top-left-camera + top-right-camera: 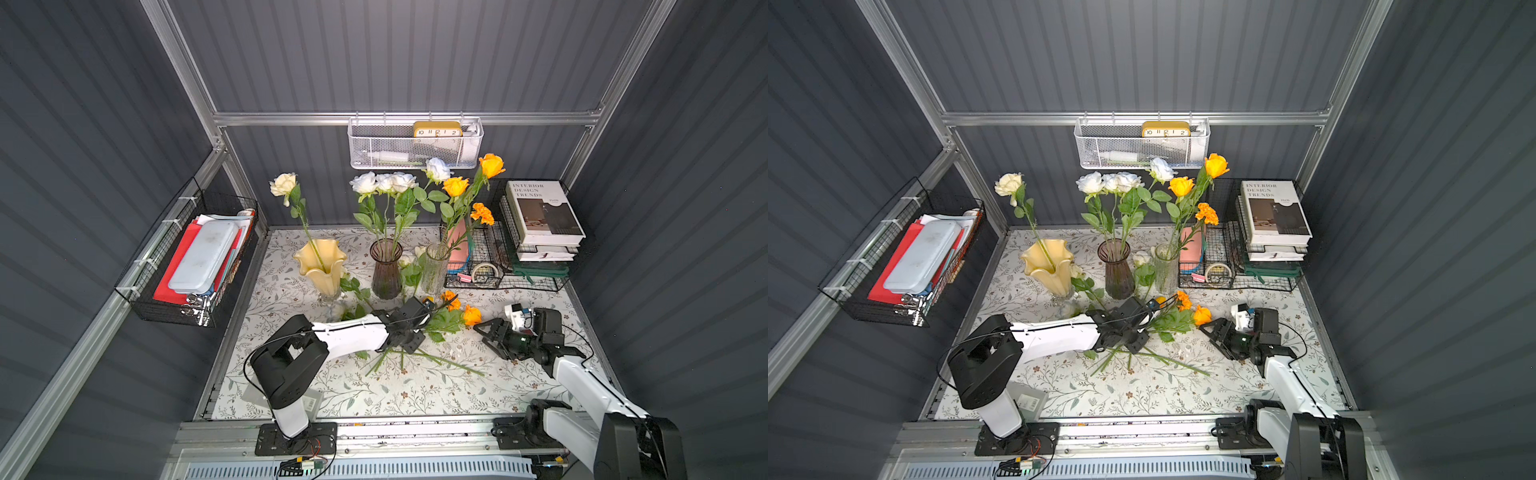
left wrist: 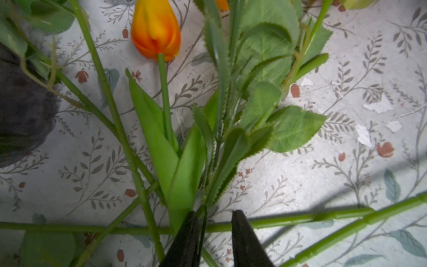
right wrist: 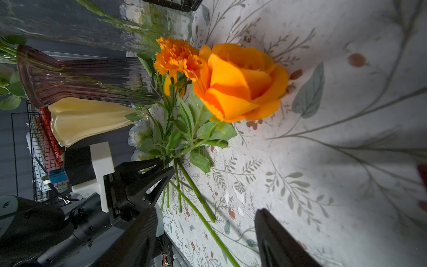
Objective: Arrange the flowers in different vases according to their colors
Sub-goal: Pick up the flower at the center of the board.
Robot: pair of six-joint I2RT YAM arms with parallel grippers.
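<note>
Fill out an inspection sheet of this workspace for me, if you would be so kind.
Surface: floral tablecloth, small white flecks.
Job's things: pale yellow vase holds one cream rose; purple vase, white roses; clear vase, orange roses and a marigold. Orange tulip, loose orange rose, loose marigold and pale blooms lie on the cloth.
Clutter: books and tape roll in wire trays; folders in side basket; clock in white mesh basket.
Pincers: left pincer among loose stems, jaws narrowed, grip unclear; right pincer open, empty.
Cables: black cable loops beside left arm.
Surroundings: grey ribbed walls, aluminium frame.
</note>
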